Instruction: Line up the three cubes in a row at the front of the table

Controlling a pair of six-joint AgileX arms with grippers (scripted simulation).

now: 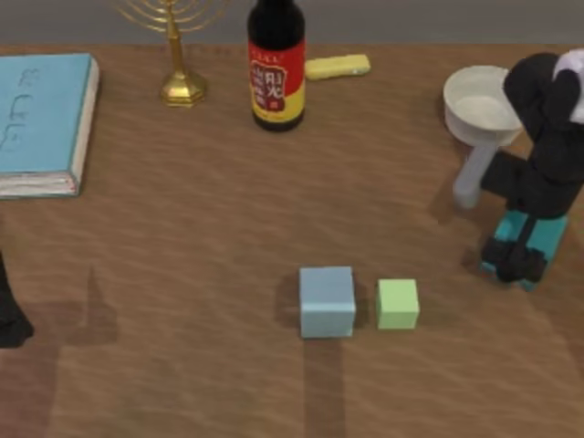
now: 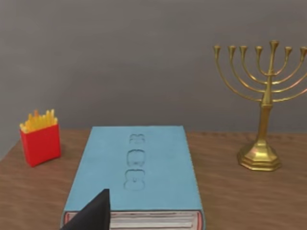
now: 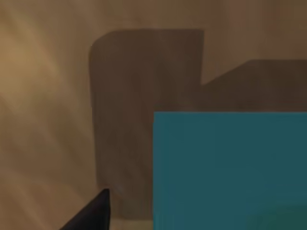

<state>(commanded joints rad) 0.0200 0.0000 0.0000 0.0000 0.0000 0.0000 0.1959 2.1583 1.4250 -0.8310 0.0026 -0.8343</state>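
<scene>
On the brown table, the pale sky-blue cube and the small light green cube stand side by side near the front middle, a small gap between them. At the right the teal cube is partly covered by my right gripper, which is down over it and open. In the right wrist view the teal cube fills the lower right, and one dark fingertip stands apart from its side. My left gripper is parked at the left edge, open, one fingertip showing.
A pale blue book lies at the back left beside a gold candelabrum. A dark sauce bottle and a yellow bar stand at the back. A white bowl lies behind the right arm. A red fries box stands beyond the book.
</scene>
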